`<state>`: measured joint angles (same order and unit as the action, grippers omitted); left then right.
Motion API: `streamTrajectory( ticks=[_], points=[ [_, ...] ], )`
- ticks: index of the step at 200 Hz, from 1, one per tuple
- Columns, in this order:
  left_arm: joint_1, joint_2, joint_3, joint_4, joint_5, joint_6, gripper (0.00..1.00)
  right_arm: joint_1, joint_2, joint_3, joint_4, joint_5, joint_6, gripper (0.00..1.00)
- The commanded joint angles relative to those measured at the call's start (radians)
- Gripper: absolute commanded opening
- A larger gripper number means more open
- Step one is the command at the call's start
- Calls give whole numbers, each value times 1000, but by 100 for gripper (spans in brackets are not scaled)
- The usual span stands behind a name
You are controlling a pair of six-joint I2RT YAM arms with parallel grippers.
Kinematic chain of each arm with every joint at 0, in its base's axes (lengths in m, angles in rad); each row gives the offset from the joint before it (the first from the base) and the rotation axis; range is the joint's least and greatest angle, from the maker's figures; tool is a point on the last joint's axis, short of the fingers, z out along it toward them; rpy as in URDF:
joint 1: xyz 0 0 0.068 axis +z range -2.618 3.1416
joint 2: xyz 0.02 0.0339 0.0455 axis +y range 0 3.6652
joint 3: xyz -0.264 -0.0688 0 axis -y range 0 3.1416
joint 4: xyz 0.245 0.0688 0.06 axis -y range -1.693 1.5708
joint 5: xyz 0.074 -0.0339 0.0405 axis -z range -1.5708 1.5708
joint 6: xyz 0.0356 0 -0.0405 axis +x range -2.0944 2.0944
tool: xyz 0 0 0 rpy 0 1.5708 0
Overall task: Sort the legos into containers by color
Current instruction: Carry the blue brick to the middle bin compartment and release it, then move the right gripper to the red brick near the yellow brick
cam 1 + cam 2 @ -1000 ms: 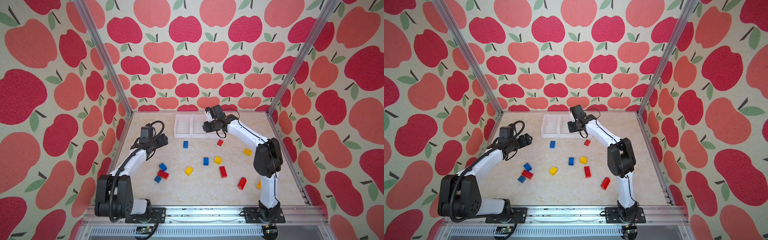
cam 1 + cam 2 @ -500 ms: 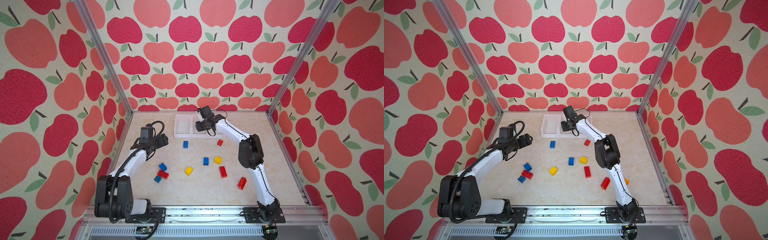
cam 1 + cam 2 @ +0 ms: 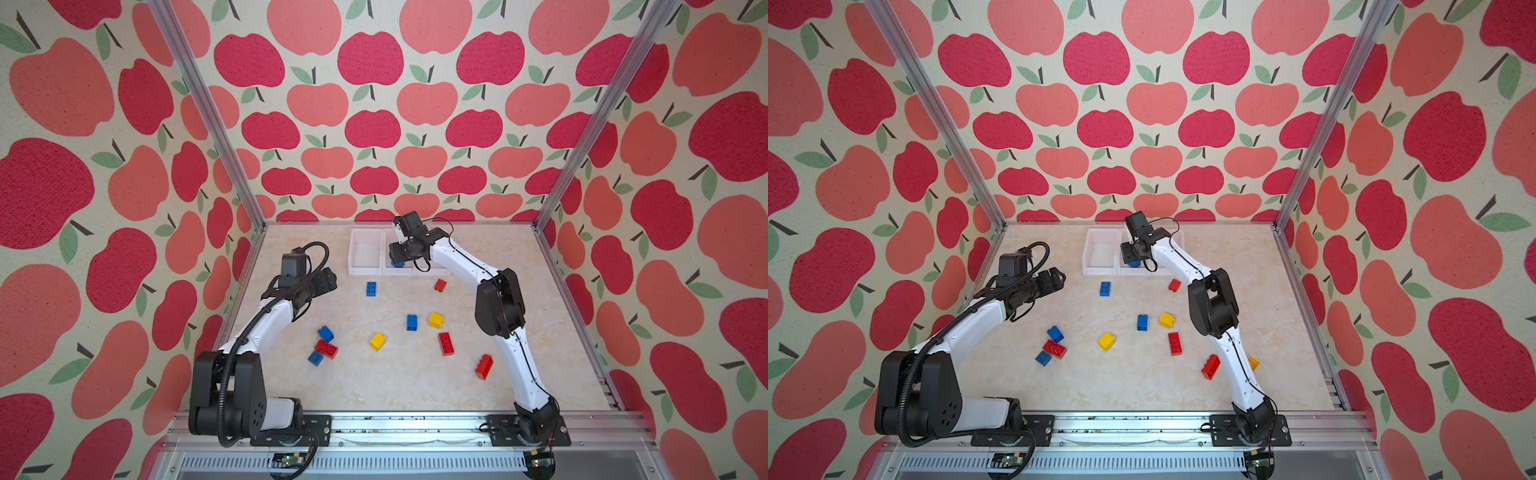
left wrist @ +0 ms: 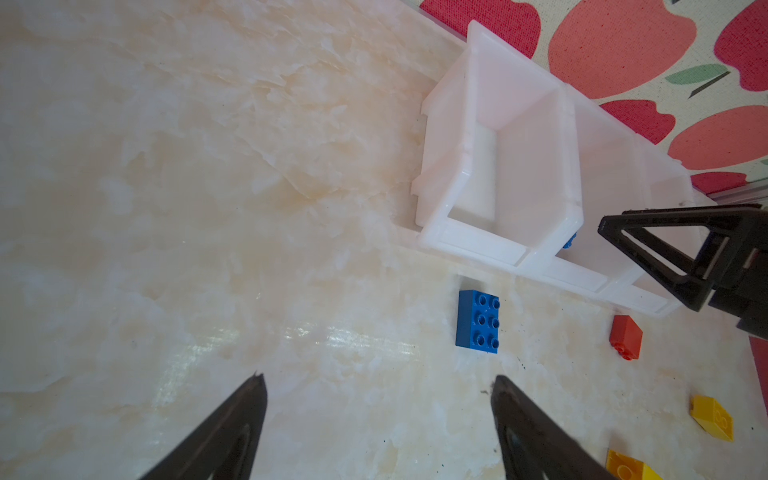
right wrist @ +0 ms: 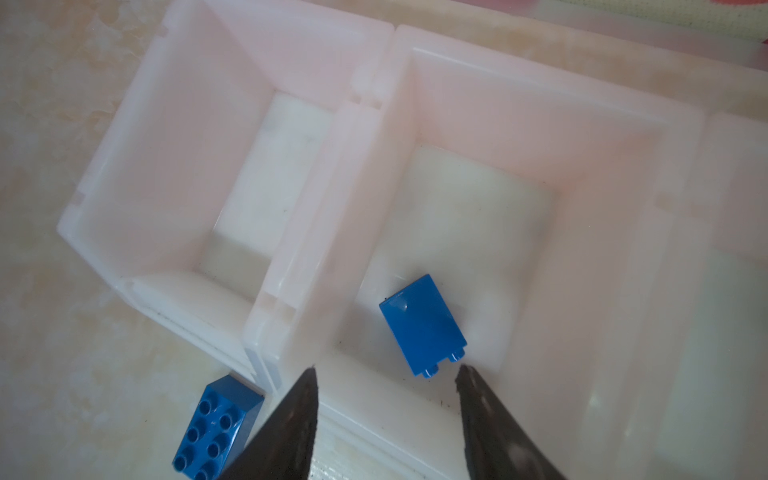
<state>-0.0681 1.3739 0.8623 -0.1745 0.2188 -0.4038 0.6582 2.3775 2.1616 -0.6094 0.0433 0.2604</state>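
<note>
Presently, a blue plastic brick [image 5: 422,324] is seen inside the middle bin of the row of three joined white translucent plastic bins [image 5: 266,307]. It is tipped on its side with its studs pointing sideways. The black right fingers [image 5: 291,415] are held above that same middle bin. They are spread apart with nothing pinched between them, and the brick is touched by neither.

Just in front of the row, on the marbled beige tabletop [image 3: 415,386], an oblong blue six-stud brick [image 4: 478,322] is laid flat with its studs up. A small red brick [image 3: 440,285] is found near the row's front as well. The black left fingers [image 4: 232,428] are spread wide and carried above the tabletop, short of the row, with nothing gripped. Well apart from the row, further red, blue and yellow bricks [image 3: 377,341] are scattered over the tabletop.
</note>
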Motion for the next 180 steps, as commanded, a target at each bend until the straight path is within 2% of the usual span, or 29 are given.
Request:
streamTrajectory(
  ticks=[1,34,110,180],
  points=[
    [-7,-22,-7,-5,4,-10,87,-4,-44,-7,-27,3,-1,57],
    [-15,-18,-8,0,0,-16,87,-2,-122,-98,-6,-9,-2,60],
    [-26,8,-2,21,6,-22,87,-2,-442,-497,37,-1,4,78],
    [-43,32,-2,35,4,-29,87,-1,-666,-794,1,-7,81,82]
  ],
)
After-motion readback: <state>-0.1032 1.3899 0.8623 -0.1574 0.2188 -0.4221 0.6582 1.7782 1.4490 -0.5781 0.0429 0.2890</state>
